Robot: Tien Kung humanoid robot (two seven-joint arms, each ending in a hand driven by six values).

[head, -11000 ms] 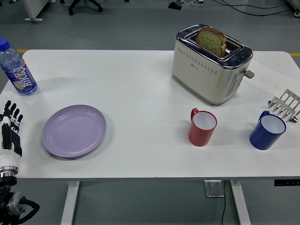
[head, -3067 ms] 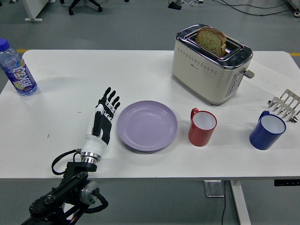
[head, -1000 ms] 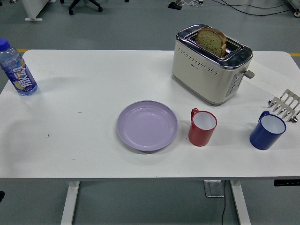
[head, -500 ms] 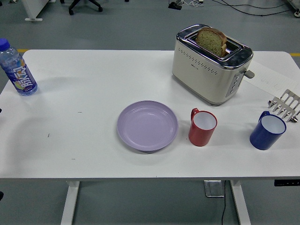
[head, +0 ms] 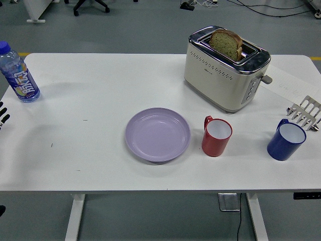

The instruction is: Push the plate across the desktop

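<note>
The lilac plate [head: 157, 134] lies flat near the middle of the white table [head: 100, 90], just left of a red mug [head: 216, 136] with a small gap between them. Only the black fingertips of my left hand [head: 3, 114] show at the picture's left edge, far from the plate; they are straight, spread, and hold nothing. My right hand is out of sight.
A cream toaster [head: 225, 68] with a slice of bread in its slot stands at the back right. A blue mug [head: 286, 140] and a metal rack [head: 305, 113] sit at the far right. A water bottle [head: 19, 75] stands at the back left.
The plate was pushed from the table's left to its middle and has stayed there. My left arm withdrew; its fingertips now reappear at the left edge.
</note>
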